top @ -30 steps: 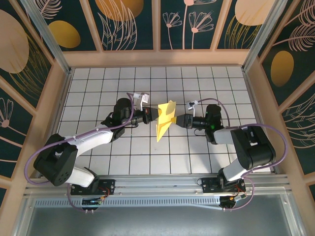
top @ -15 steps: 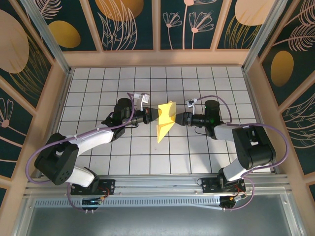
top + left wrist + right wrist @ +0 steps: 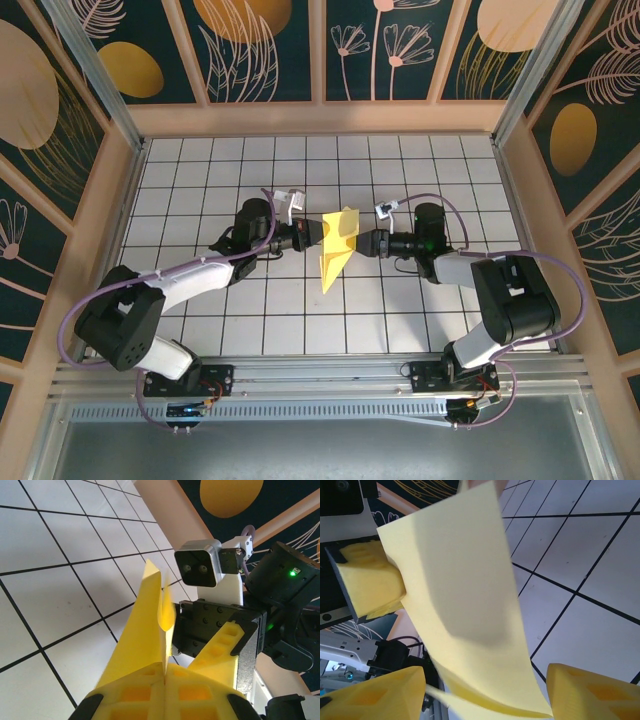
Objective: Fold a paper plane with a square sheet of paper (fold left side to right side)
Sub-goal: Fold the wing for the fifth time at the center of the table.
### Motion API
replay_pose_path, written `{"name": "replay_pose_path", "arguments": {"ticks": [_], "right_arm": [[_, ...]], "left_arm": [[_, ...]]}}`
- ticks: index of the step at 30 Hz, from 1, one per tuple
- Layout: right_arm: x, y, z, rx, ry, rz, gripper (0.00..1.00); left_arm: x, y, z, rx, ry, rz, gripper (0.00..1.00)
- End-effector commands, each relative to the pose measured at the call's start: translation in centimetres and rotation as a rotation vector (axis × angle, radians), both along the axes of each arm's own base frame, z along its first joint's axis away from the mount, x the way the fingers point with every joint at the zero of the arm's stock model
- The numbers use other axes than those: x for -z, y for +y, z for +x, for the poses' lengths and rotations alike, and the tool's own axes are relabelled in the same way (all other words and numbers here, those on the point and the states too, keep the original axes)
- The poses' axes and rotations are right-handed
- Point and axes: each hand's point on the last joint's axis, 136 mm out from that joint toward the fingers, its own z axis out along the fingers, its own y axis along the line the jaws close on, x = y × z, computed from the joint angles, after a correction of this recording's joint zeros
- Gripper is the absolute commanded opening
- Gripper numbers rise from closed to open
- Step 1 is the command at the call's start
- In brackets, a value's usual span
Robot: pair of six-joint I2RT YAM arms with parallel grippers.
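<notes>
The pale-yellow square sheet of paper point(image 3: 336, 245), folded into a narrow pointed paper plane shape, is held up off the table with its tip pointing toward the near edge. My left gripper point(image 3: 313, 233) is shut on its left edge. In the left wrist view the paper point(image 3: 142, 630) rises from the pinched fingertips of the left gripper point(image 3: 165, 672). My right gripper point(image 3: 366, 242) faces it from the right with jaws open. In the right wrist view the paper point(image 3: 465, 595) hangs between the spread fingers point(image 3: 592, 690) of the right gripper point(image 3: 485, 687), touching neither pad.
White grid tiles cover the table point(image 3: 200, 170). Wooden walls point(image 3: 320, 118) close it in at the back and sides. An aluminium rail point(image 3: 320, 370) with both arm bases runs along the near edge. The two wrists are close, nearly nose to nose.
My right gripper has moved slightly left toward the paper and its jaws have narrowed a little. The left gripper stays shut on the paper, which has barely shifted.
</notes>
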Motion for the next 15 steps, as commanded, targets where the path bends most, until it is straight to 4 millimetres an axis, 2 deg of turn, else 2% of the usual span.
{"name": "replay_pose_path", "arguments": {"ticks": [1,6,15], "right_arm": [[-1.1,0.3,0.2,-0.021,-0.06,-0.007,0.63],[-1.1,0.1,0.9,0.004,-0.065,-0.038,0.5],[-1.3,0.1,2.0,0.032,-0.081,-0.069,0.42]], "left_arm": [[0.0,0.3,1.1,-0.039,0.004,0.01,0.0],[0.8,0.6,1.4,-0.053,0.018,0.032,0.0],[2.3,0.8,1.4,-0.05,0.033,0.067,0.0]]}}
